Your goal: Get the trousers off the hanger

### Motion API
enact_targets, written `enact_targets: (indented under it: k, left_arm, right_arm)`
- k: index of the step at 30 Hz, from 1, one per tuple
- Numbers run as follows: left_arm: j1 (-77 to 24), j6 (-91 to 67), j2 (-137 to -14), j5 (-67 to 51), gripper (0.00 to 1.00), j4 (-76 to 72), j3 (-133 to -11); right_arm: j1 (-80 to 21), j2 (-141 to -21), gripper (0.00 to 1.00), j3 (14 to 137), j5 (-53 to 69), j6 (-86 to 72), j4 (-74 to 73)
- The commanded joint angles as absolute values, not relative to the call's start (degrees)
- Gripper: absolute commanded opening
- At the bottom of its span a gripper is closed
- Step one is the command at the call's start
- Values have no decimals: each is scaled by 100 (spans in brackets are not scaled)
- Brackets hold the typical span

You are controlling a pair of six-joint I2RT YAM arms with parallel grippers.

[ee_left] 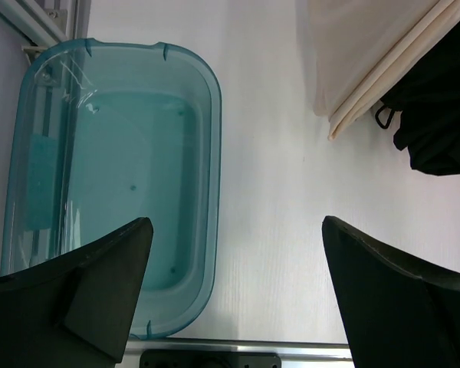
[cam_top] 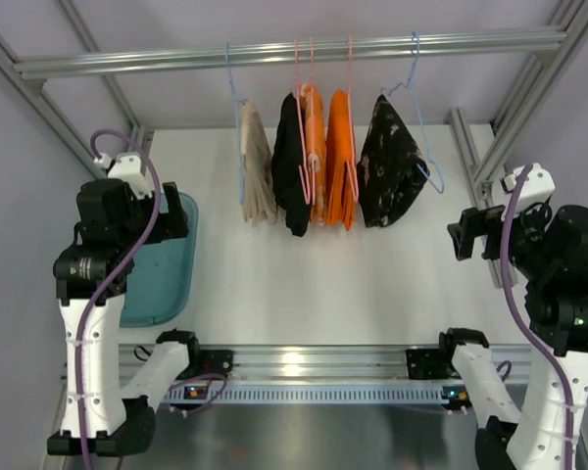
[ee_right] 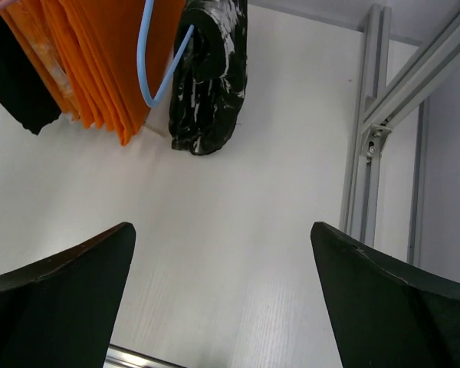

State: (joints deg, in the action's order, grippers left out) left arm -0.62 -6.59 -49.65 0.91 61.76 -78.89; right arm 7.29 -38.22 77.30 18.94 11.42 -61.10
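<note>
Left of trousers (cam_top: 258, 168): bare desk (cam_top: 204, 166), open passage.
Right of trousers: black garment (cam_top: 292, 174) hangs close against them, no clear gap.
In front of garments: desk free across.
Near left: teal tub (ee_left: 208, 153) occupies the desk.
Above: rail (cam_top: 294, 51) crosses.

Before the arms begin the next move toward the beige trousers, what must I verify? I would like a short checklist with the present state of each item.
1. Left gripper open and empty: ok.
2. Right gripper open and empty: ok.
3. Trousers hang on the blue hanger: ok.
4. Bare table between left gripper and trousers: ok.
5. Black garment apart from the trousers: cannot tell; they hang very close.
</note>
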Motion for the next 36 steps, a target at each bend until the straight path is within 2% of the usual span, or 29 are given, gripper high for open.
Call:
enact_targets:
  k: [1,9,14,16,19,20,23,27,30,36]
  left_arm:
    - [-44,-800,-5044,26,98,6144,-8314]
    - [-35,-1317,-6151,-1290,98,6135,-10086]
    - [-44,-2239,-6881,-2064,98,5767,-10617]
    - [-44,-2495,-6943,-2931,98,5129,-10434]
    - [-44,-3328,-6734,-4418,98,3872,-9513]
    - [-35,-4062,-6654,-4586,98,2719,-8857]
    - [-35,-5129,-6408,-4614,97,931,-7888]
    - [-44,-5747,-6503,-4649,95,-206,-7480]
    - [-44,-6064,-6688,-4623,92,-692,-7348]
    - [-184,-6600,-7074,-4632,77,-1318,-7189]
  right_arm:
    - [782,-4025,99,8147,2144,941,-6091]
    - [782,-4429,99,8595,2478,835,-6170]
    - [782,-4745,99,8859,2689,756,-6302]
    - [782,-4825,99,8964,2759,686,-6302]
    - [782,-4913,99,9035,2900,598,-6223]
    - [782,-4957,99,9044,2918,519,-6188]
    - [774,-5036,100,9079,2953,440,-6161]
    - [782,-5106,99,9123,2962,431,-6161]
    - [782,-5203,99,9167,3067,404,-6144]
    - [782,-5537,99,9360,3348,281,-6126]
